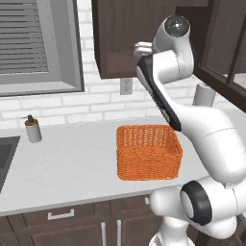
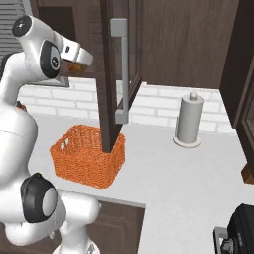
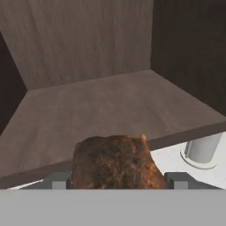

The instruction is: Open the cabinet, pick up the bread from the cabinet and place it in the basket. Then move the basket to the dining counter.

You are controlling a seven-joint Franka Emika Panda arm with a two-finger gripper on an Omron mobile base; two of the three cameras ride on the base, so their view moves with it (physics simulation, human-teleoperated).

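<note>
The bread (image 3: 114, 161), a brown speckled lump, sits between my two fingertips, and my gripper (image 3: 118, 180) is shut on it just in front of the cabinet's bare wooden shelf (image 3: 101, 106). In the right base view the gripper (image 2: 79, 62) is raised beside the open cabinet door (image 2: 110, 74), which has a long silver handle (image 2: 121, 69). A sliver of the bread (image 2: 74, 67) shows under the hand. The orange wicker basket (image 1: 149, 151) (image 2: 87, 156) stands empty on the worktop, below and in front of the gripper.
A paper towel roll (image 2: 188, 121) (image 3: 203, 150) stands on the light worktop (image 1: 72, 163) right of the basket. A soap dispenser (image 1: 32, 129) and the sink edge (image 1: 5, 153) lie at the left. A dark appliance (image 2: 243, 228) sits at the near right.
</note>
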